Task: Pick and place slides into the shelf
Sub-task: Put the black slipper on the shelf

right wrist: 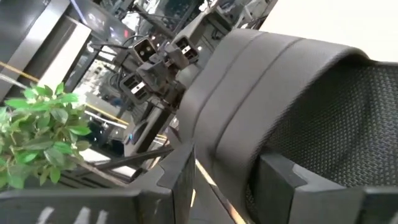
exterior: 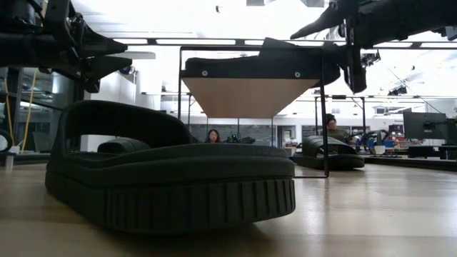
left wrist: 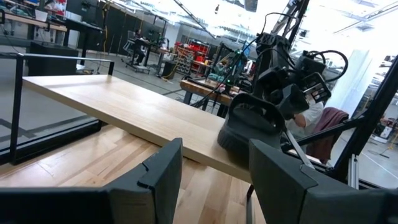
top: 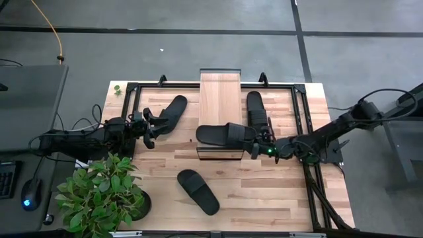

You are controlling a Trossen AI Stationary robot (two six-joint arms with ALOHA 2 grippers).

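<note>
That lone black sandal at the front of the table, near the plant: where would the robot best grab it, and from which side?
Probably by the wide band strap, coming straight down from above. The slide lies flat, sole down, diagonally on the table, so one finger could slip under the raised arch and pinch it. The sole looks wide and low. The left gripper, open and empty, seems the nearer free one; the right gripper is shut on another slide.

The right arm stretches in from the table's right side, raised and nearly level, its wrist pointing left. The right gripper (top: 254, 149) is at the near end of the shelf, its fingers (right wrist: 283, 180) closed on a slide (top: 221, 135). The left arm reaches in from the left, its wrist level, the left gripper (top: 151, 129) hovering with fingers (left wrist: 163, 171) spread apart, gripping nothing.
</note>
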